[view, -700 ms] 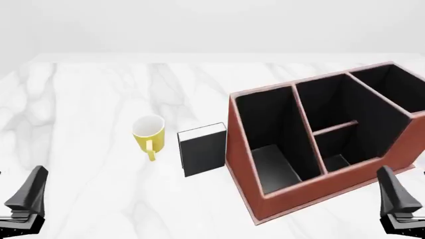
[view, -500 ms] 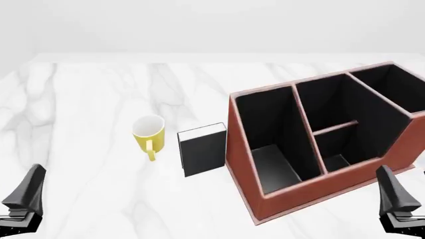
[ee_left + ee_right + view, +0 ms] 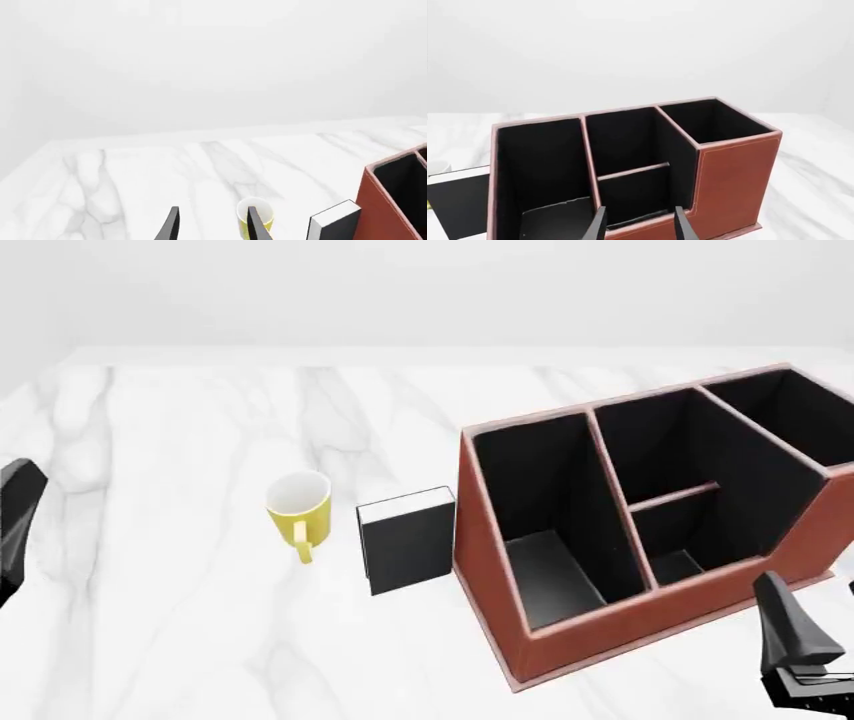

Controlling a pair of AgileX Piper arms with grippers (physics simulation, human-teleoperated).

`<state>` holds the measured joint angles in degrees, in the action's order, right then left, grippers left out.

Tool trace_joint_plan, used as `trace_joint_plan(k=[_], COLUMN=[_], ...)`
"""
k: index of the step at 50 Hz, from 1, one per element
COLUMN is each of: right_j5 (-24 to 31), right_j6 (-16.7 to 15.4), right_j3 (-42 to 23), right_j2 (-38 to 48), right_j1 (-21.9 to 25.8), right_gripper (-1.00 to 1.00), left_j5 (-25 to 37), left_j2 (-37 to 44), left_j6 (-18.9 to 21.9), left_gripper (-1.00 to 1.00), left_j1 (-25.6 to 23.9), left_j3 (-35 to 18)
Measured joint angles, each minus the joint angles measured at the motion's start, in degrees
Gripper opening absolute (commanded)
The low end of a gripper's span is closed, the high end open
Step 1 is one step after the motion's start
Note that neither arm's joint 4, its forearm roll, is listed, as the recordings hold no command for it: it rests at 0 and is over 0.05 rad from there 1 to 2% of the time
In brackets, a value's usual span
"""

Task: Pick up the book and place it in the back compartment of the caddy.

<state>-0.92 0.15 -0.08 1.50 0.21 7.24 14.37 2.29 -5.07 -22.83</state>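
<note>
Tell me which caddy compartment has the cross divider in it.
The middle strip of the caddy: a short cross divider splits it into two cells, while both side compartments run undivided.

A white marble-veined table (image 3: 200, 440) carries three things: a yellow mug (image 3: 299, 506) toward its middle, a thin black-covered book (image 3: 408, 540) standing just beside it, and a large reddish-brown open-top caddy (image 3: 641, 540) at its right edge.

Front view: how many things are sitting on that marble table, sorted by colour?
Yellow: 1, the mug
Black: 1, the book
Reddish-brown: 1, the caddy
Total: 3
</note>
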Motion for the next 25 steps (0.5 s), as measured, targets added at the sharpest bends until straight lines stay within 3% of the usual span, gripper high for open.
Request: trace_joint_plan(k=[12, 25], right_j5=[-0.22, -0.2], right_j6=[0.05, -0.02], right_j3=[0.01, 0.02], right_j2=[0.24, 0.24], right_j1=[0.14, 0.17], right_gripper=[1.0, 1.0], left_j5=[3.52, 13.5], left_j2=[16.7, 35.14], left_j6=[5.5, 10.38], left_gripper=[1.0, 1.0], left_j1=[-7.6, -16.82], left_j3=[-16.01, -38.75])
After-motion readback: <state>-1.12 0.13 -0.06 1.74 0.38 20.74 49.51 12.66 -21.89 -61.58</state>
